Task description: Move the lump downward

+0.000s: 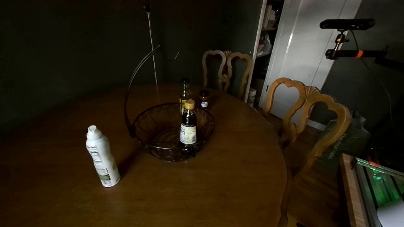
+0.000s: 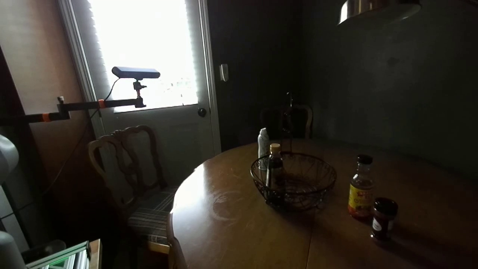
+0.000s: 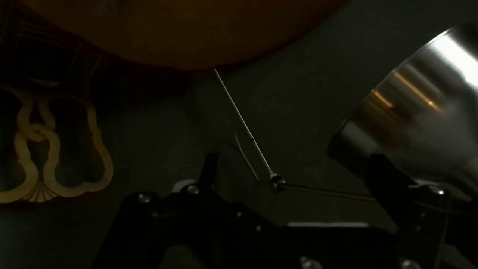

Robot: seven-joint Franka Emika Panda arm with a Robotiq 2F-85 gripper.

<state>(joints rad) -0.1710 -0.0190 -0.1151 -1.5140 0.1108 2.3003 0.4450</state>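
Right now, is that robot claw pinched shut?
No, in the wrist view the gripper stands open, its two fingers well apart with dark wall showing between them.

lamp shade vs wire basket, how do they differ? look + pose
Surface: the lamp shade is smooth, solid metal with bright reflections; the wire basket is dark, open wire you can see through.
Height: the lamp shade is up above table level; the wire basket stands on the table.
Opening: the lamp shade's rim faces downward, the wire basket's faces up.
Shared: both have curved rims.
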